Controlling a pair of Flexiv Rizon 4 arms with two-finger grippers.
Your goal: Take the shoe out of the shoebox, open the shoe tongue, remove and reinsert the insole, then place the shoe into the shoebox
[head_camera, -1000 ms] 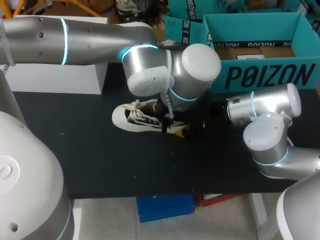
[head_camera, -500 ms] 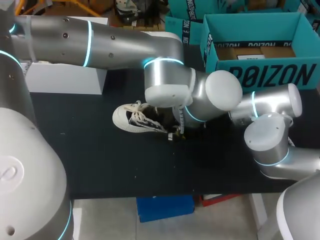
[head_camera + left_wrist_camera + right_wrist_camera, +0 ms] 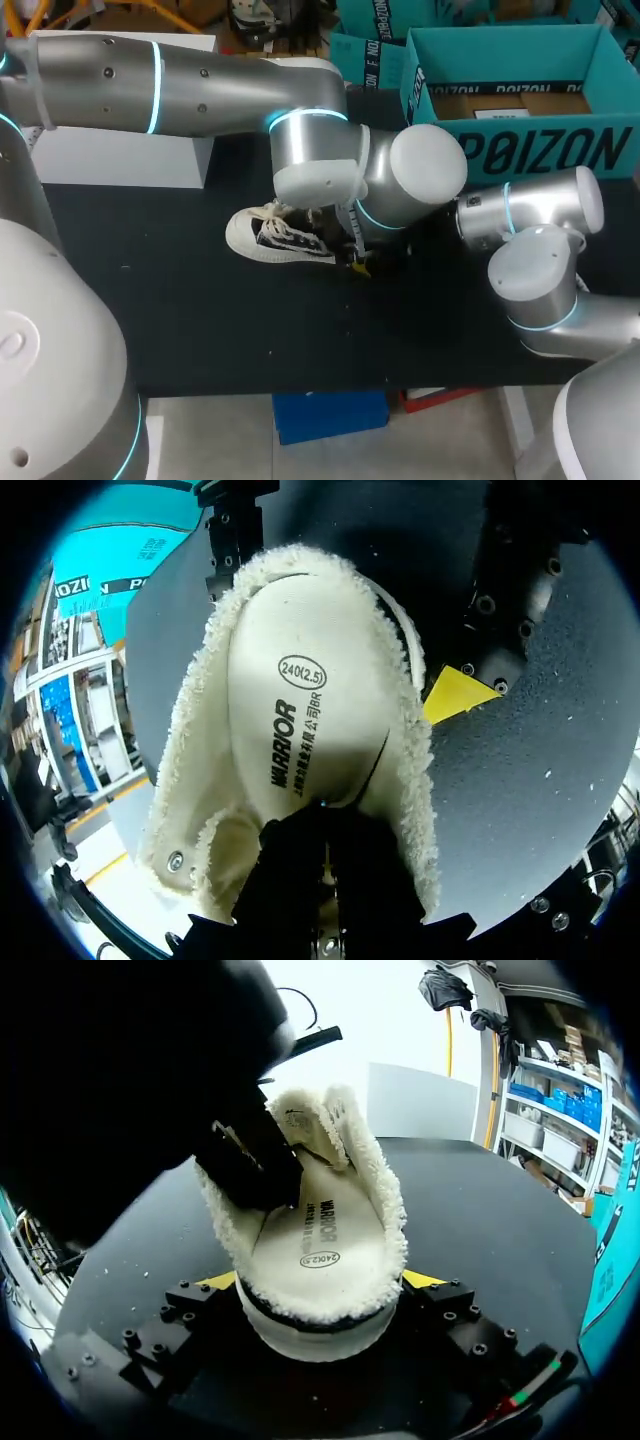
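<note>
A cream canvas shoe (image 3: pixel 262 235) stands upright on the black table (image 3: pixel 300 330), toe to the left. My right gripper (image 3: pixel 320 1285) grips its heel, one yellow tip on each side. In the left wrist view I look down into the fleece-lined shoe (image 3: pixel 200 730) at the printed insole (image 3: pixel 300 710). My left gripper (image 3: pixel 325 815) is inside the shoe, fingers shut, tips against the front part of the insole. I cannot see whether it pinches the insole. The right wrist view shows the left gripper (image 3: pixel 255 1175) as a dark block in the shoe's mouth. The teal shoebox (image 3: pixel 540 150) stands open at the back right.
A white box (image 3: pixel 120 155) stands at the back left of the table. My left arm's wrist (image 3: pixel 370 180) hangs over the shoe's heel end and hides it in the head view. My right arm's elbow (image 3: pixel 530 270) sits just in front of the shoebox.
My left gripper's fingers have closed inside the shoe. The left wrist swung right and then back a little to the left. The shoe and right arm stayed put.
</note>
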